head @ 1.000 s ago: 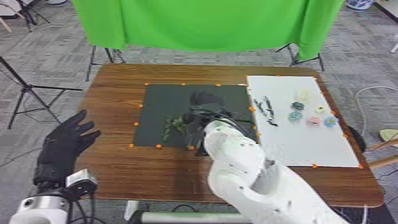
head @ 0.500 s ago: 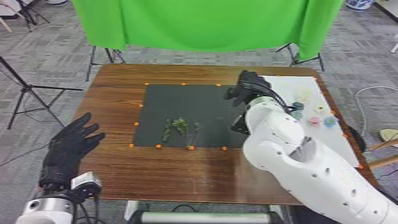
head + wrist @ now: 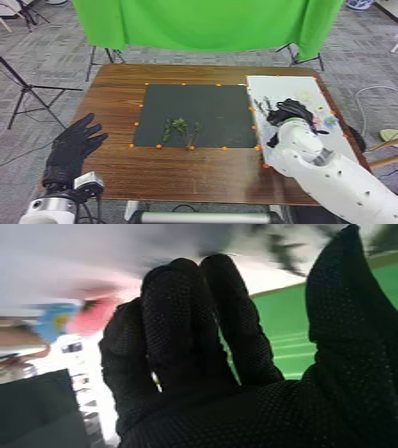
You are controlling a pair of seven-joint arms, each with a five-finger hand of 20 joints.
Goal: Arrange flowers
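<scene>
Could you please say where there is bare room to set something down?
The far half of the dark rectangular mat, beyond the green leafy sprigs, is bare, as is the brown wooden table between mat and robot. The white sheet is crowded around the black-gloved right robot hand.

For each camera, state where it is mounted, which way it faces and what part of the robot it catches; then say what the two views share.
Head view: on the robot's head, facing forward and down at the table, dark mat and white board; catches both arms, with left hand and right hand.
Right wrist view: on the right arm's wrist, facing past the black glove's curled fingers and thumb.
Shared: right hand, pink flower, blue flower, green cloth.
</scene>
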